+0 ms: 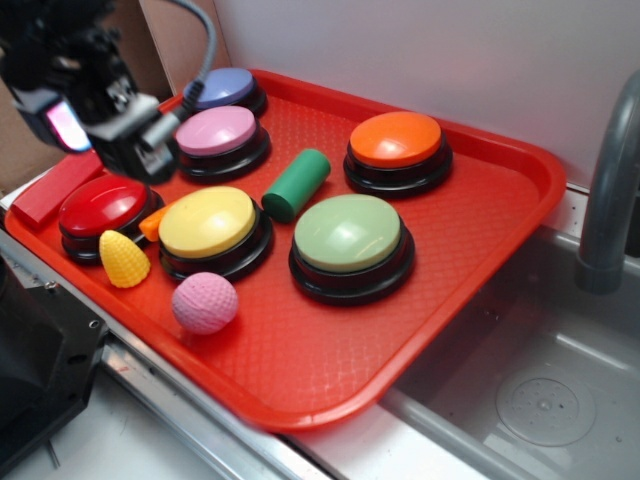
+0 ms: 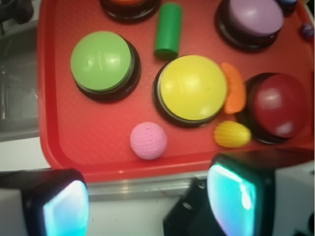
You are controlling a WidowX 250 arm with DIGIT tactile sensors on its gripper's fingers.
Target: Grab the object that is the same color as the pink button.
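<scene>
The small pink dimpled ball (image 1: pixel 204 302) lies on the red tray (image 1: pixel 330 360) near its front edge, in front of the yellow button; it also shows in the wrist view (image 2: pixel 148 140). The pink button (image 1: pixel 216 132) stands at the back left of the tray, and in the wrist view (image 2: pixel 255 15) at the top right. My gripper (image 1: pixel 95 105) hovers high near the tray's front edge, well away from the ball. In the wrist view my gripper (image 2: pixel 147 204) is open and empty, its fingers (image 2: pixel 66 206) wide apart.
On the tray stand a red button (image 1: pixel 102 206), yellow button (image 1: pixel 208 222), green button (image 1: pixel 347 233), orange button (image 1: pixel 396 139) and blue-purple button (image 1: pixel 225 88). A green cylinder (image 1: pixel 297 184), yellow bumpy cone (image 1: pixel 123 259) and orange piece (image 1: pixel 152 224) lie among them. A sink (image 1: pixel 540 400) is at right.
</scene>
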